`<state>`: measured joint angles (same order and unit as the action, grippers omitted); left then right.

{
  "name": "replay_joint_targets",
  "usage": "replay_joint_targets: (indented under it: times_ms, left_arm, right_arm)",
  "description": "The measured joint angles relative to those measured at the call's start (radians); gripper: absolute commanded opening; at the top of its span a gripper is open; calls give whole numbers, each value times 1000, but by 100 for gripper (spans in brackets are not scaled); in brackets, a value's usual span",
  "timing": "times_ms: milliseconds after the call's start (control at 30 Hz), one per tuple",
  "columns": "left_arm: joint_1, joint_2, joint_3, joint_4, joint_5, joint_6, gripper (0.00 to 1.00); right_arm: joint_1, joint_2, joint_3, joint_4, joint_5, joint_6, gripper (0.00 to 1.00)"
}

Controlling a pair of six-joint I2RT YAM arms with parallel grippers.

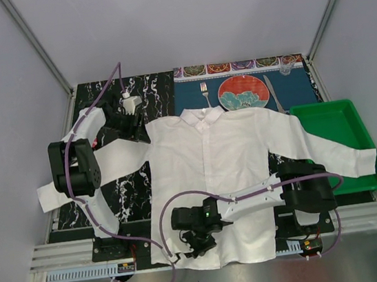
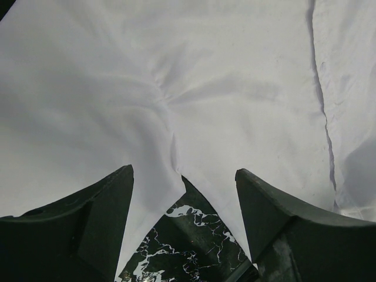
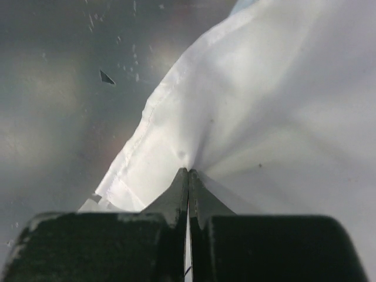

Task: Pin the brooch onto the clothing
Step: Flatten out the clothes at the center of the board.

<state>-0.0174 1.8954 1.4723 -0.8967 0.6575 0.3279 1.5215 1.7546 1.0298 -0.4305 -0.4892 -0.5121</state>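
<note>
My right gripper pinches the thin white shirt at its near-left hem (fabric puckers there); my left gripper gapes wide.

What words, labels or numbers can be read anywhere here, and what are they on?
No text can be read in any view.
On the white shirt: nothing, plain fabric.
On the red-and-teal plate: flower pattern only.
On the placemat border: round ornaments, no letters.
On the small coloured tags at the arm bases: too small to read.
</note>
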Motion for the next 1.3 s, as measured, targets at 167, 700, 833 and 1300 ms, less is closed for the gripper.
replay_joint_targets:
  times_ms: [167,700,833,1300]
  left_arm:
    - [0,0,-11,-2,0,9,73]
    - [0,-214,-145,11,-5,78,91]
    - [1,-367,-154,62,-58,60,99]
    - [11,-634,-143,222,-309,-117,99]
  right_arm:
    - [0,-3,-3,-14,-3,2,56]
    - [-278,-282,99,-194,111,35,100]
    - [-463,-391,148,-226,164,37,100]
    - [-933,-442,276,-229,251,245,100]
